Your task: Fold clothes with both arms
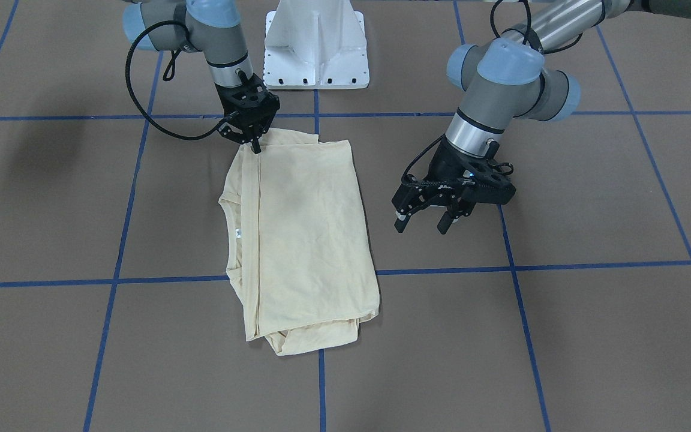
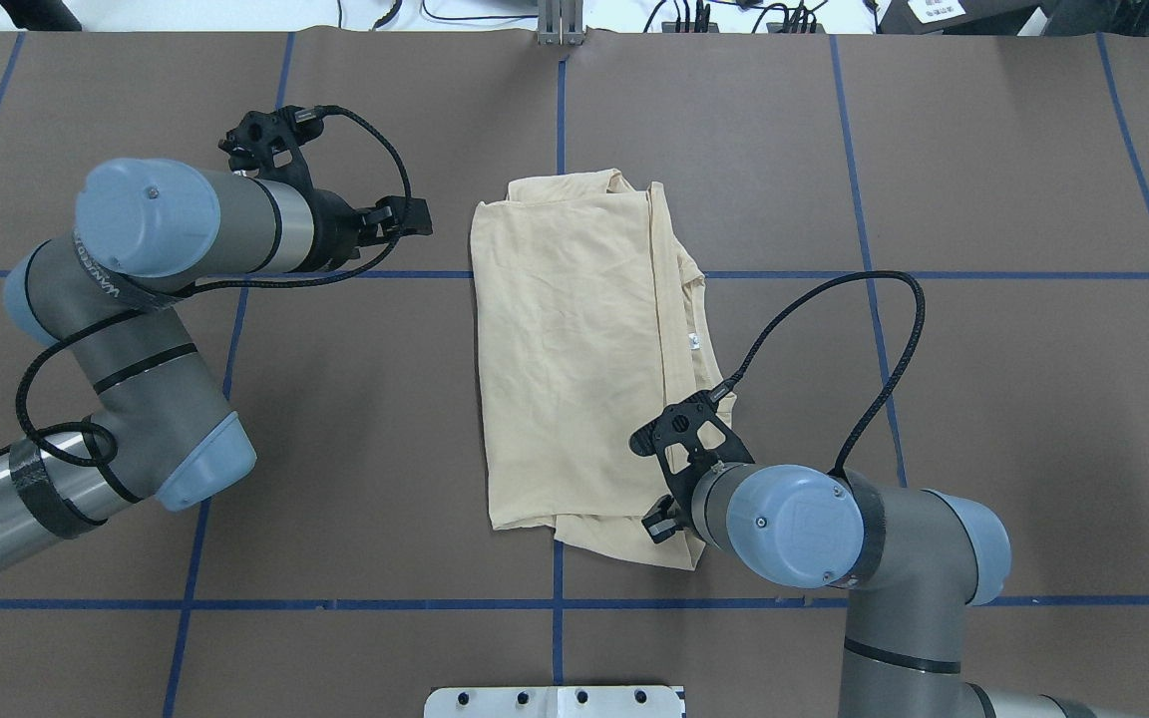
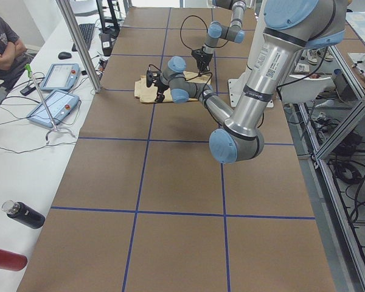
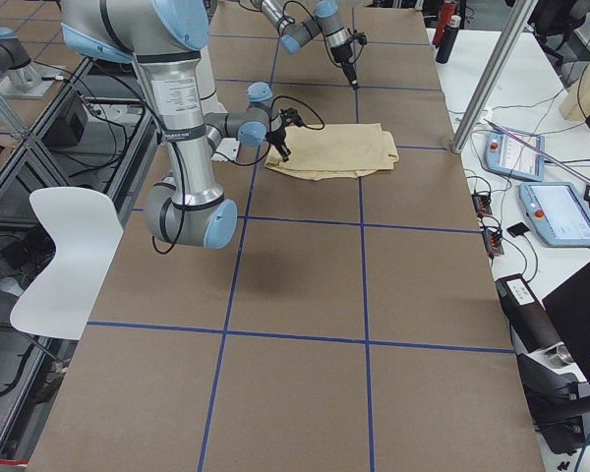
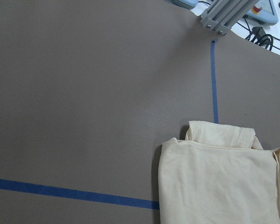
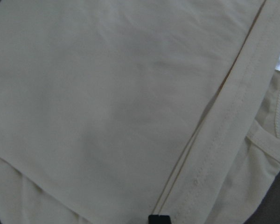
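The shirt (image 1: 303,240) lies folded in a tall rectangle mid-frame on the surface (image 1: 561,336), with its collar toward frame left. The right fingers (image 1: 255,144) are closed to a point on its upper-left corner; I cannot tell whether cloth is pinched between them. The left fingers (image 1: 443,223) hang wide open and empty, right of the shirt. A one-sided pull would likely drag or skew the stack. The layers bunched at its lower edge could then spill out.

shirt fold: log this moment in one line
shirt: folded, flat on table | right gripper: shut, tips at shirt's corner | left gripper: open, beside shirt, holding nothing
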Robot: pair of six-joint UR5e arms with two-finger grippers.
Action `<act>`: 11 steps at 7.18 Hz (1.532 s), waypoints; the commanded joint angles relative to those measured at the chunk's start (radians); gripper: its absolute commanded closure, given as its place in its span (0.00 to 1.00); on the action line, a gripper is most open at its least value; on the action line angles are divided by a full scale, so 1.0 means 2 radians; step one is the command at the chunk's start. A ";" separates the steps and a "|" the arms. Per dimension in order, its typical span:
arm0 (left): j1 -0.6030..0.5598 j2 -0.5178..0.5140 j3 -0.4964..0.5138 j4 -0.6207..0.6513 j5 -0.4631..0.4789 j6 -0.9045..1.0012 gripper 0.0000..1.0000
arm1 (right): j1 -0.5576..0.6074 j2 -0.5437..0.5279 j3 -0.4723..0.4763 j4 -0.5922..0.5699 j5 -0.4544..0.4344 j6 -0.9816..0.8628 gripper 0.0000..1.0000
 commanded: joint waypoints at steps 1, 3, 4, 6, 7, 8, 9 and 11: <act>0.000 0.000 0.000 0.000 0.000 0.000 0.00 | 0.003 -0.009 0.012 0.000 0.003 0.000 1.00; 0.000 0.000 0.000 -0.001 0.000 0.000 0.00 | 0.000 -0.009 0.017 0.000 0.004 0.000 0.84; 0.000 0.000 0.000 0.000 0.000 0.000 0.00 | -0.002 -0.008 0.015 0.000 0.001 0.000 0.60; 0.000 0.000 0.000 0.000 0.000 0.000 0.00 | -0.003 -0.008 0.013 0.000 -0.003 -0.006 0.58; 0.000 0.000 0.000 0.000 0.000 0.000 0.00 | -0.003 -0.008 0.013 0.000 -0.007 -0.015 0.58; 0.000 0.000 0.000 0.000 0.000 0.000 0.00 | -0.003 -0.008 0.011 -0.001 -0.009 -0.016 0.60; 0.000 0.000 0.000 0.000 0.000 0.000 0.00 | -0.006 -0.009 0.011 -0.001 -0.009 -0.016 0.63; -0.001 0.000 0.000 0.000 0.000 0.000 0.00 | -0.010 -0.007 0.010 -0.002 -0.010 -0.016 0.63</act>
